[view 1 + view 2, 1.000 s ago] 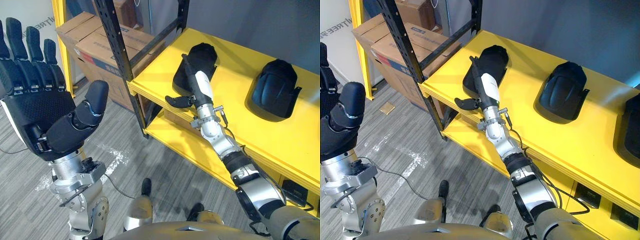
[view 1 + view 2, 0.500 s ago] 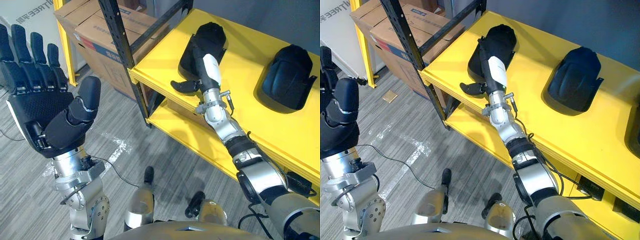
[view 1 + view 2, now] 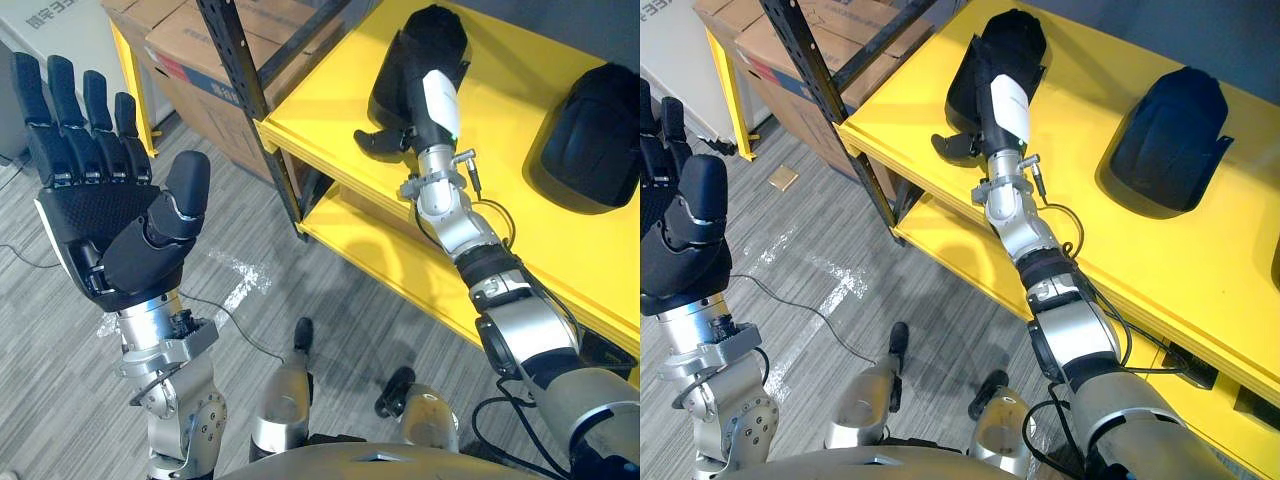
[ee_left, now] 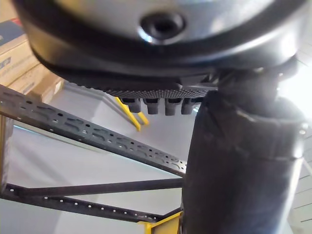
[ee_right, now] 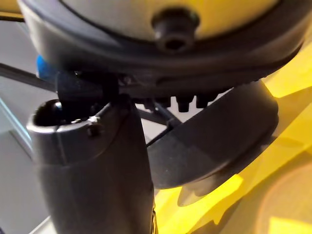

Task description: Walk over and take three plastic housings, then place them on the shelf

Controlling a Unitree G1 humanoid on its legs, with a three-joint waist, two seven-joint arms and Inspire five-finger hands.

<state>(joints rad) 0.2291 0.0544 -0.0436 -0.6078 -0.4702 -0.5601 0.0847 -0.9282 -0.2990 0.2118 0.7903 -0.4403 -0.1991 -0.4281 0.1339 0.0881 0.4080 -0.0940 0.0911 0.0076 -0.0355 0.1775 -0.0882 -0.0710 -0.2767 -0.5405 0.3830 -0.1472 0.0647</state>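
Inspection finds the right hand (image 3: 438, 100) laid over the nearer plastic housing (image 3: 392, 85), which sits on the top board of the yellow shelf (image 3: 330, 110), towards the end by the black perforated upright (image 3: 245, 90) and not far from the front edge. In the right wrist view the fingers (image 5: 195, 101) look straight rather than curled and the thumb (image 5: 92, 165) stands clear to one side, so the hand is judged slack and not gripping. Whether the fingers actually touch the shell cannot be told. A second plastic housing (image 3: 600, 120) lies well apart along the same board. The left hand (image 3: 105, 215) is raised over the floor with fingers spread, holding nothing. The main hazard is the withdrawal: any finger catching the housing's rim would drag the rounded shell towards the front edge, where it could tip onto the lower board (image 3: 370, 250) or the floor. The out-turned thumb, low over the board just beside the shell, is a second point of snagging. The housing appears to rest with one edge raised, so a light knock may rock it. A lift straight up before pulling back is advised.
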